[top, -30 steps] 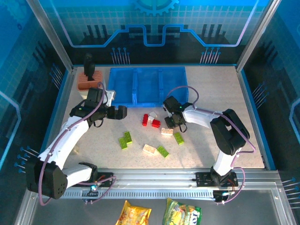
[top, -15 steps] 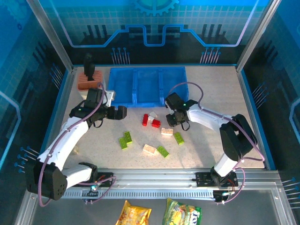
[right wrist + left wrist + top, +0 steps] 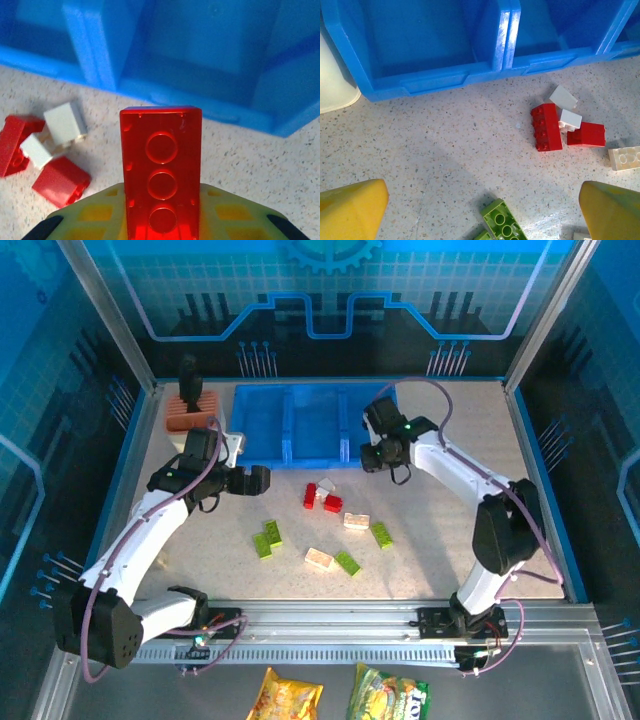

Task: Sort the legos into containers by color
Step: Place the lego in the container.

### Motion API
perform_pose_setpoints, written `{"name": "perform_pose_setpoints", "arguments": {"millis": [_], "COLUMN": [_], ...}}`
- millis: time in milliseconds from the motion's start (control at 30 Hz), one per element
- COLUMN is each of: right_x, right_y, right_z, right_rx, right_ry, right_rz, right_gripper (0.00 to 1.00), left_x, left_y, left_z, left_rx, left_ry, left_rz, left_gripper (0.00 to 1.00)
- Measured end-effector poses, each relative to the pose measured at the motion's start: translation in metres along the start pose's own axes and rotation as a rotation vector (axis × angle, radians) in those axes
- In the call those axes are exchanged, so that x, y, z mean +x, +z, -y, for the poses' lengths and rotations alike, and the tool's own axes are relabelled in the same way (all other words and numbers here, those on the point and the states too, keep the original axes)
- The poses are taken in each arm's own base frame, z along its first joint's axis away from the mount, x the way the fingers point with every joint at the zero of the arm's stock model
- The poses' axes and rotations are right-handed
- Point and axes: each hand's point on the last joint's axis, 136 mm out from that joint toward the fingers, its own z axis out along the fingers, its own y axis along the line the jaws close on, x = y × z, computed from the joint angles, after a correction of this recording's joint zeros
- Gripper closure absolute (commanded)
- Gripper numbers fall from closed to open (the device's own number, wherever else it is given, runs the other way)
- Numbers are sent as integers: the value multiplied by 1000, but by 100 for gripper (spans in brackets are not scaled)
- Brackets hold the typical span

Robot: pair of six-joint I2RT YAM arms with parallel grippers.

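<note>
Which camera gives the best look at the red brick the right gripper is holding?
Right wrist: the red brick sits large and centred, its round sockets clear. In the top external view the right gripper by the tray hides it.

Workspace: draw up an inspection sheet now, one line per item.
Surface: speckled table, flat, no spills seen.
Job's things: blue tray with three compartments at the far side; loose bricks in red, green and cream scattered on the table in front of it; one red brick carried.
Clutter: orange-topped block left of the tray; two snack packets on the near side of the rail.
Grippers: left claw open above the table, holding nothing; right claw shut on the red brick, at the tray's right front edge.
Cables: purple cables looped along both arms, clear of the bricks.
Surroundings: blue-lit enclosure walls.
</note>
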Motion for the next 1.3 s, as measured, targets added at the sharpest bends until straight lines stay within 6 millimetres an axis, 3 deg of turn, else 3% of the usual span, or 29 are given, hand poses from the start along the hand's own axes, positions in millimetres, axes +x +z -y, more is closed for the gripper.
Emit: {"name": "perform_pose_setpoints", "arguments": {"millis": [133, 467, 767, 933, 1067, 1300], "right_x": [-20, -47, -70, -72, -69, -70], "right_y": [22, 70, 101, 119, 126, 125], "right_z": [11, 35, 35, 35, 35, 35], "right_rx": [18, 53, 54, 58, 60, 60], "right_ry": [34, 89, 93, 95, 103, 103], "right_rz": [-19, -59, -53, -70, -81, -79], "right_gripper": [69, 69, 68, 65, 59, 56], "left_x": [0, 0, 0, 0, 0, 0], "left_y": [0, 0, 0, 0, 0, 0], "left_z": [0, 0, 0, 0, 0, 0], "left_rx": [-2, -3, -3, -3, -3, -2], "left_ry": [0, 0, 0, 0, 0, 0], "left_rz": [0, 1, 1, 1, 1, 0], "left_gripper": [1, 1, 1, 1, 1, 2]}}
